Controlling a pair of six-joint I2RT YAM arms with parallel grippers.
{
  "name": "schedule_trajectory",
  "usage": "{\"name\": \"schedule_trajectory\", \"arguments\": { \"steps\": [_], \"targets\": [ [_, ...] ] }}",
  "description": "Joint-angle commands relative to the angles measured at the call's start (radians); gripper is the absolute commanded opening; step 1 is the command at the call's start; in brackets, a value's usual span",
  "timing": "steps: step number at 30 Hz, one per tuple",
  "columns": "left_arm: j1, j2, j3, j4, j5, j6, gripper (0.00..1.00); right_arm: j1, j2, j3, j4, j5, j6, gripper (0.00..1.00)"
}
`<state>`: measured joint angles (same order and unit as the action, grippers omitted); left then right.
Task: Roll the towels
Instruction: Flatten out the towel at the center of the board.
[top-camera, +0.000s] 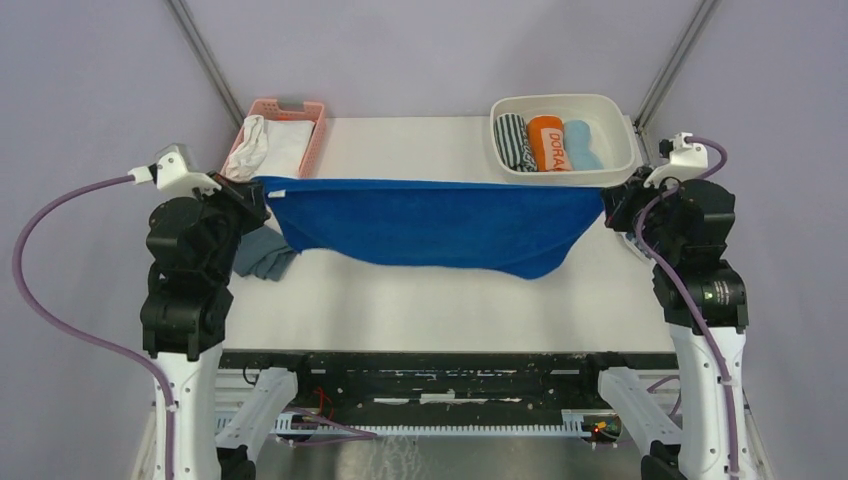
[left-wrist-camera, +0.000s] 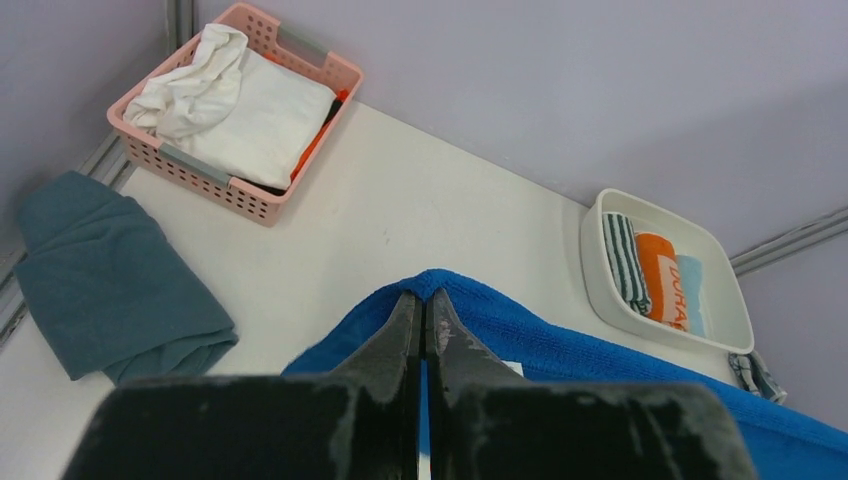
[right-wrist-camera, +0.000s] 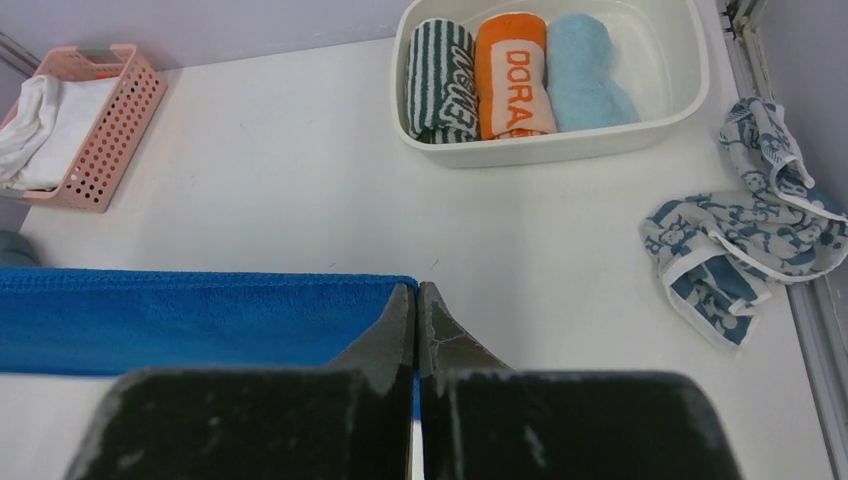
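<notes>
Royal blue terry towel (top-camera: 430, 225) is stretched wide across the middle of the white table (top-camera: 400, 300), top hem taut and level, lower edge sagging; cannot tell if it touches the surface. Left gripper (left-wrist-camera: 422, 298) is clamped on the towel's left upper corner, fingers pressed together with blue pile between them. Right gripper (right-wrist-camera: 416, 288) is pinched likewise on the right upper corner. Light blue towel (right-wrist-camera: 590, 85) lies rolled in the white plastic tub (right-wrist-camera: 560, 150) at far right, beside an orange roll (right-wrist-camera: 512, 75) and a dark-striped roll (right-wrist-camera: 443, 80). Whitish towel with grey-blue print (right-wrist-camera: 740, 225) is crumpled at the table's right edge, near the tub. Pink plastic basket (left-wrist-camera: 250, 200) of white cloths (left-wrist-camera: 245, 115) sits at far left, with a teal-grey cloth (left-wrist-camera: 110, 275) folded nearer.
</notes>
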<state>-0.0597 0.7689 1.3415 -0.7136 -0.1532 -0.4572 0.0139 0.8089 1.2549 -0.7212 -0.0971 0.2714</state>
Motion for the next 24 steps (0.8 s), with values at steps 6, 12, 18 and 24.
{"name": "schedule_trajectory", "arguments": {
  "steps": [6,12,18,24],
  "targets": [
    [0.006,0.159,-0.167,0.122,-0.034,0.053,0.04,-0.008,0.209,-0.106,0.16,0.112,0.002,0.01],
    [0.007,0.485,-0.25,0.318,0.088,-0.007,0.03,-0.009,0.535,-0.194,0.427,0.097,0.001,0.0],
    [0.009,0.835,-0.146,0.447,0.16,-0.038,0.03,-0.012,0.828,-0.075,0.511,0.131,-0.064,0.0],
    [0.025,1.059,0.019,0.472,0.21,-0.013,0.03,-0.014,0.99,0.056,0.563,0.151,-0.183,0.0]
  ]
}}
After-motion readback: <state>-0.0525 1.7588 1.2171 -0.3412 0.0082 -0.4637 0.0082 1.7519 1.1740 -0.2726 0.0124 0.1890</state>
